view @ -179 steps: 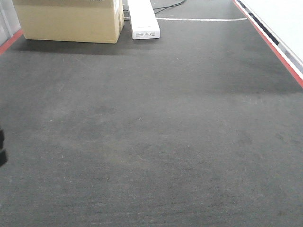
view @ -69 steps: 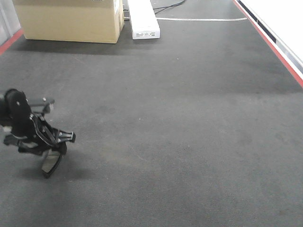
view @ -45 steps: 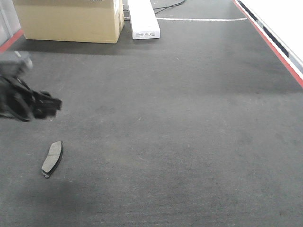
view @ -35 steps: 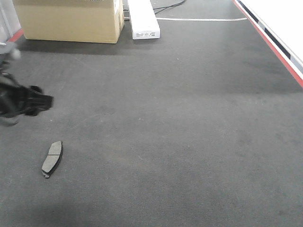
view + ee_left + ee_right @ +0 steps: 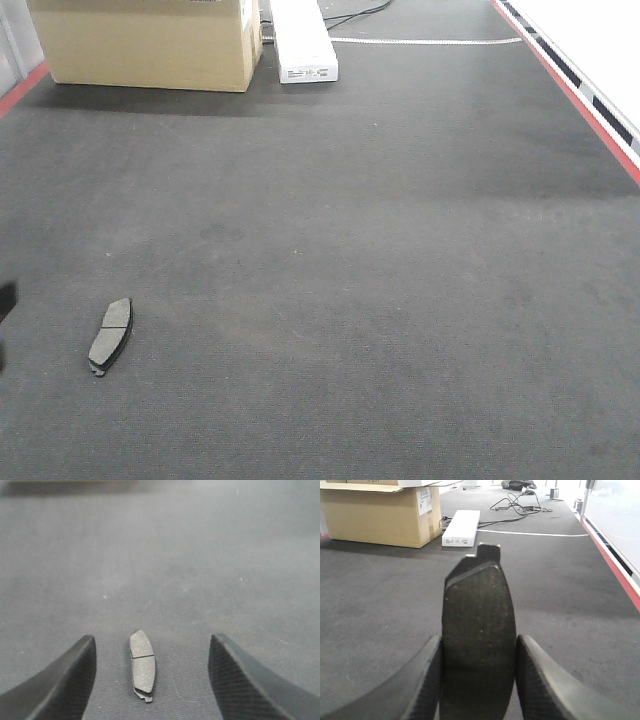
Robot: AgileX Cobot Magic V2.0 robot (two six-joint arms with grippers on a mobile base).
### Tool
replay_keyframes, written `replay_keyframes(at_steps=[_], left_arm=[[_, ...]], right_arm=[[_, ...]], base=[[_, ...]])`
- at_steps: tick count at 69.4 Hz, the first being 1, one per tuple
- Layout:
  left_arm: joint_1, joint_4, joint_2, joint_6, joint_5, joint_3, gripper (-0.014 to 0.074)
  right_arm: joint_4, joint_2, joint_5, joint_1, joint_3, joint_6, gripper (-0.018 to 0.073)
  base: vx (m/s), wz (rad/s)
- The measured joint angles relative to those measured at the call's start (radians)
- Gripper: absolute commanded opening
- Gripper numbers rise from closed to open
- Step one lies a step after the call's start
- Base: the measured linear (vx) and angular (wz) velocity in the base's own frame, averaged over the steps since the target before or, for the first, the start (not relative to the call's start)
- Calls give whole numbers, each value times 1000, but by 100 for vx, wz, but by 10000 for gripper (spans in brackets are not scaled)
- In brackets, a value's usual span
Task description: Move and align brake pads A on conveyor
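One brake pad (image 5: 110, 335) lies flat on the dark conveyor (image 5: 380, 260) near its front left, long axis pointing roughly away from me, its groove across the middle. In the left wrist view this same brake pad (image 5: 142, 664) lies below my left gripper (image 5: 150, 672), which is open and well above it, jaws wide to either side. My right gripper (image 5: 479, 672) is shut on a second brake pad (image 5: 479, 640), held upright above the belt. In the front view, only a sliver of the left arm shows at the left edge, and the right gripper is out of frame.
A cardboard box (image 5: 150, 40) and a white oblong box (image 5: 303, 40) stand at the belt's far end, with cables behind. Red edge strips (image 5: 585, 100) run along the conveyor's right and far-left sides. A pale surface lies beyond the right strip.
My left gripper set the brake pad on the belt at front left, let go, rose and pulled back out of the left edge of the front view. The pad stays put.
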Motion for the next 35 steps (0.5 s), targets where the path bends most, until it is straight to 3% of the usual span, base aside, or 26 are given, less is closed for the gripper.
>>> replay_keyframes(at_steps=[19,35], left_arm=[[0,0,-254,3,-168,235,464],[0,0,-317,3,-227,256,464]], right_arm=[[0,0,0,0,0,0,-4],[0,0,0,0,0,0,-4]], base=[[0,0],[0,0]])
